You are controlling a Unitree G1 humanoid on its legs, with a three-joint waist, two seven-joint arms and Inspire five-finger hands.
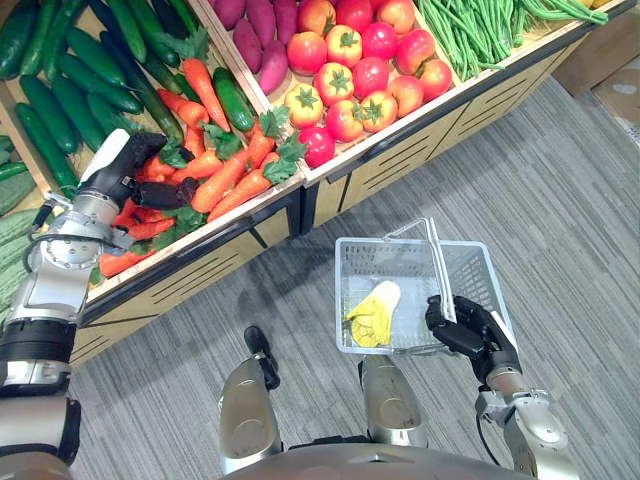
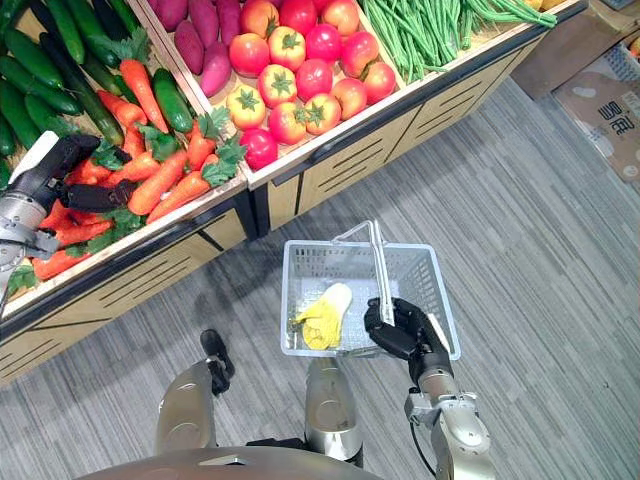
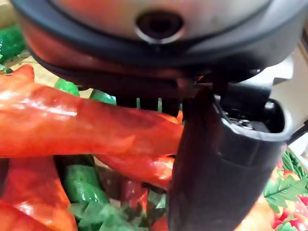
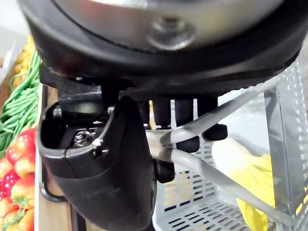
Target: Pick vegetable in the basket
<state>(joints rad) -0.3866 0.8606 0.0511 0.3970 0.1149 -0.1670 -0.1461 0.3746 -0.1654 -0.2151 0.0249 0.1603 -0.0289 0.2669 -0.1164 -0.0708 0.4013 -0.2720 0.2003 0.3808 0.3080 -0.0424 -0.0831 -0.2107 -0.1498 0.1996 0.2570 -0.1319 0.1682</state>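
One carrot lay between the closing thumb and fingers of my left hand on the far-left shelf; my right hand was closed round the handle of the basket.

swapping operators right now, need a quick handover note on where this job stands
Left hand: down on the carrot pile in the stand, thumb and fingers closing round one carrot. The carrot lies among the others, not yet lifted.
Right hand: shut on the handle, holding the basket over the floor in front of the stand.
Done: one yellow leafy vegetable lies in the basket.
Left: lift the carrot clear of the pile, carry it across to the basket and release it there.
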